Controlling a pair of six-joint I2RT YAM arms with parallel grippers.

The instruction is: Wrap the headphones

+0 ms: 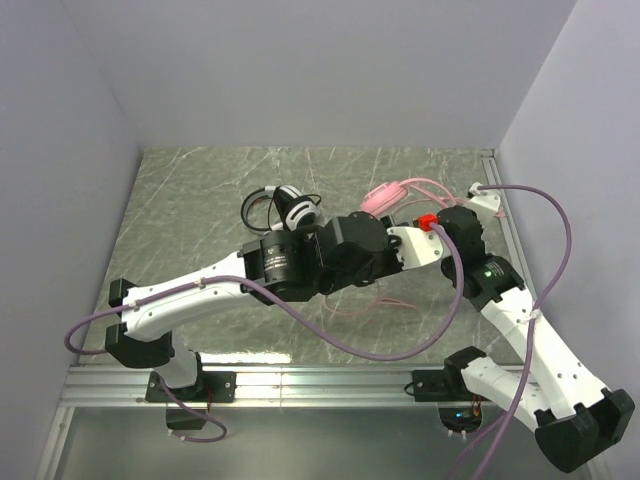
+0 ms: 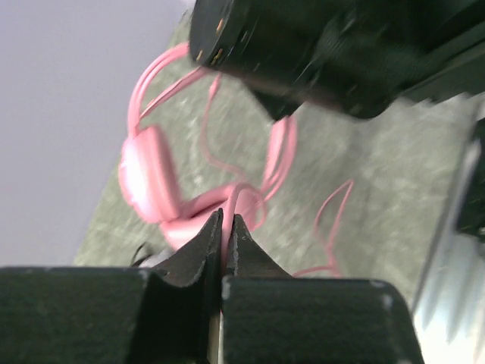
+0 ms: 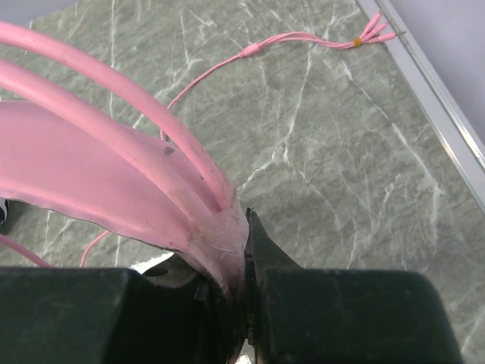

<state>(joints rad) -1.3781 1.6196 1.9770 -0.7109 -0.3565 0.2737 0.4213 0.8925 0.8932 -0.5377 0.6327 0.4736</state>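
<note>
The pink headphones (image 1: 383, 196) hang lifted over the middle right of the table. My right gripper (image 3: 241, 216) is shut on their headband (image 3: 114, 182). In the left wrist view one pink ear cup (image 2: 148, 182) dangles below the right gripper's black body. My left gripper (image 2: 227, 218) is shut on the thin pink cable (image 2: 236, 199) close under the headset. More of that cable trails in loops on the table (image 1: 370, 300), and its plug end (image 3: 371, 34) lies near the right rail. The black and white headphones (image 1: 288, 205) lie on the table, far centre.
A metal rail (image 1: 505, 230) runs along the table's right edge, with walls on the left, back and right. My left arm crosses over the middle of the marble tabletop (image 1: 200, 200); my right arm stays along the right side. Purple hoses (image 1: 350, 345) hang from the arms.
</note>
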